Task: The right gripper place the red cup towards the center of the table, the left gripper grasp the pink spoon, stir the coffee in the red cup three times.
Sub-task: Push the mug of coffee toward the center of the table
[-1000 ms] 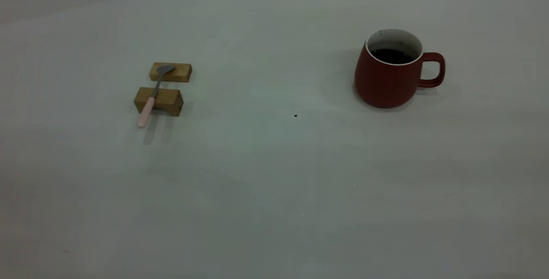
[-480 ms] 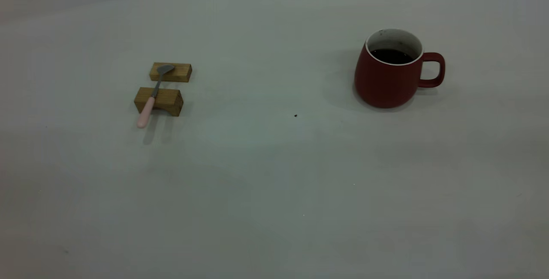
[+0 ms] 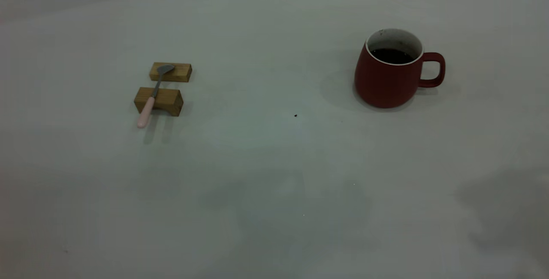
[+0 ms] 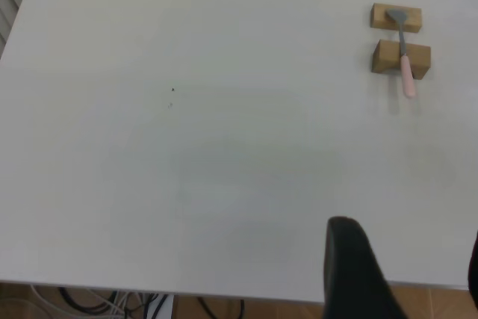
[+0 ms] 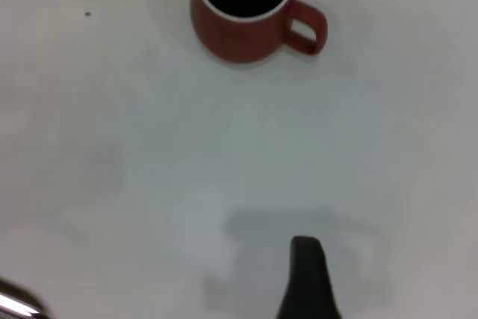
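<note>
Grey shadows now darken the near table point(image 3: 266, 163) where a second ago it lay evenly lit; the arms are likely starting, with nothing grasped. The cup point(image 3: 388, 75) sits far right, coffee point(image 3: 391, 56) inside; the spoon point(image 3: 150, 99) lies across 2 blocks point(image 3: 165, 88) at left. Only the wrist views show 1 finger each point(image 4: 351, 267) point(image 5: 306, 278), but both grippers are open.
</note>
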